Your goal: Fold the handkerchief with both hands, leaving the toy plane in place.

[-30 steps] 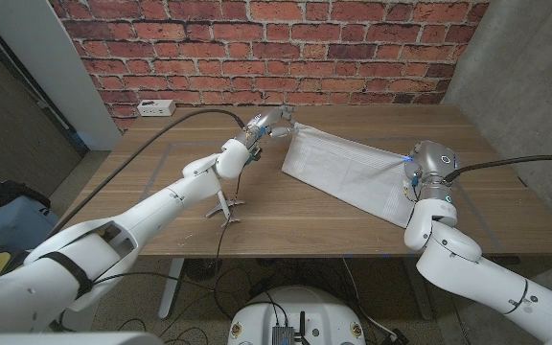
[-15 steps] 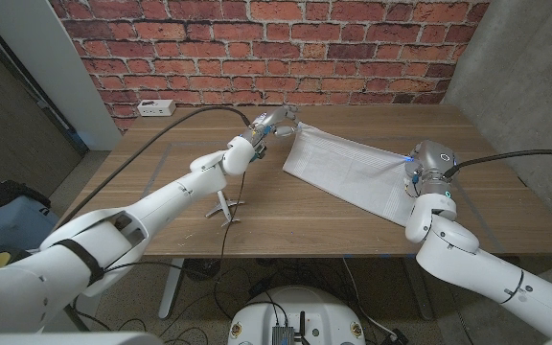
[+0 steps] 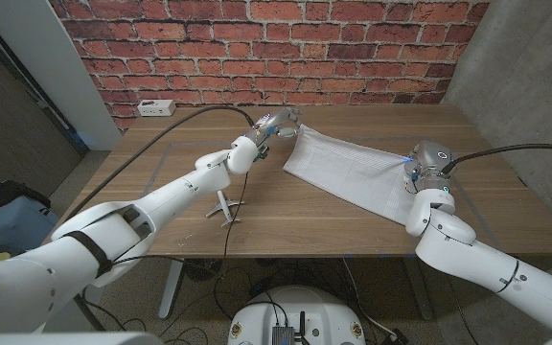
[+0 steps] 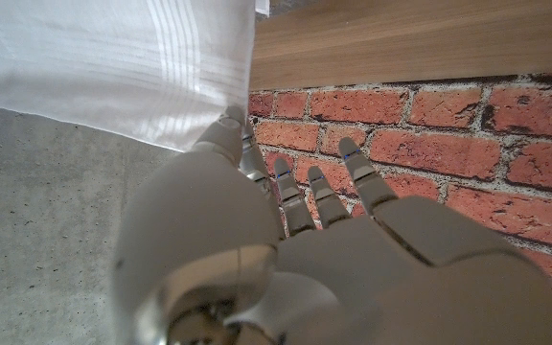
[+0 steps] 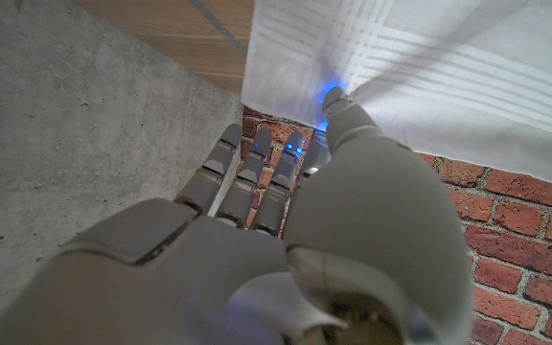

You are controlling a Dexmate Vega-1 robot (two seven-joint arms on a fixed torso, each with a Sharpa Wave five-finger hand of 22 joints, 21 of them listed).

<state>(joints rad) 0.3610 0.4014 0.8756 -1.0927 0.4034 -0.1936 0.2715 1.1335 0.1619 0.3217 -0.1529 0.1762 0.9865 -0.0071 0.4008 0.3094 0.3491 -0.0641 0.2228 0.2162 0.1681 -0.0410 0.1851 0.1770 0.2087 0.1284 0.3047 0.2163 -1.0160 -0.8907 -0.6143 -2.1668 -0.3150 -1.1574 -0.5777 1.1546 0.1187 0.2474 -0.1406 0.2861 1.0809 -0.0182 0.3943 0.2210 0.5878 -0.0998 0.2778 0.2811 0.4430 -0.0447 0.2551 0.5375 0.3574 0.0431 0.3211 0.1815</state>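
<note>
Mid-fold, judging by the cloth: handkerchief (image 3: 348, 172) stretched between left hand (image 3: 278, 125) and right hand (image 3: 418, 174), each pinching a corner. Toy plane (image 3: 225, 208) well apart (near the left forearm). Next: both corners let go.

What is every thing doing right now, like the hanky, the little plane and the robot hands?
handkerchief: white, partly folded, held at two ends, slantwise above the table.
toy plane: standing on the table, untouched, apart from the cloth.
left hand: gripping the cloth's far corner.
right hand: gripping the cloth's near end.
table: wooden, bearing the plane.
</note>
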